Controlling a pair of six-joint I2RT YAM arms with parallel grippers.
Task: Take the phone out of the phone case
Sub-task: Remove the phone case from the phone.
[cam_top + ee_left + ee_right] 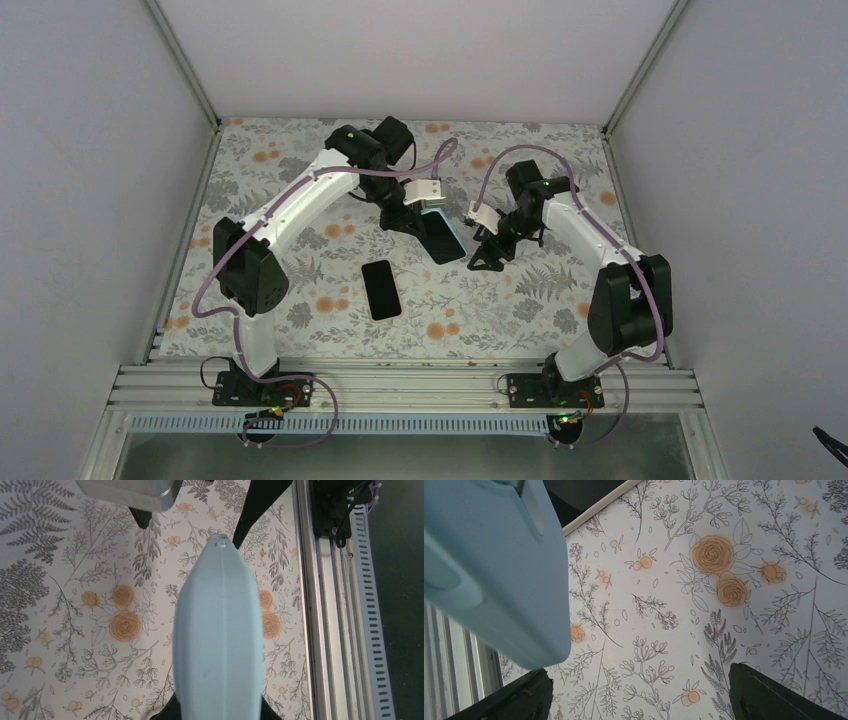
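Left pincer [408,218]: clamped on the pale blue phone case [220,640], one finger on the front and one on the back. The case is held off the desk [520,310], toward the middle back.

Right pincer [638,672]: fingers wide apart, nothing between them. In its wrist view the case sits up and to the left, beside the pincer and not inside it.

Top view: the held case shows a dark front, which I judge to be the phone [446,238] seated in it; not certain. A separate black slab [380,289] lies flat on the desk nearer the bases. It looks like another phone.

Risks from here:
- Right pincer closes short and catches only the rim, so the case flexes and the phone does not lift.
- Left grip on the front and back squeezes the phone in and fights the peel.
- Phone pops free with nothing beneath it and drops to the desk, perhaps onto the slab.
- A sideways pull twists the case out of the left fingers.
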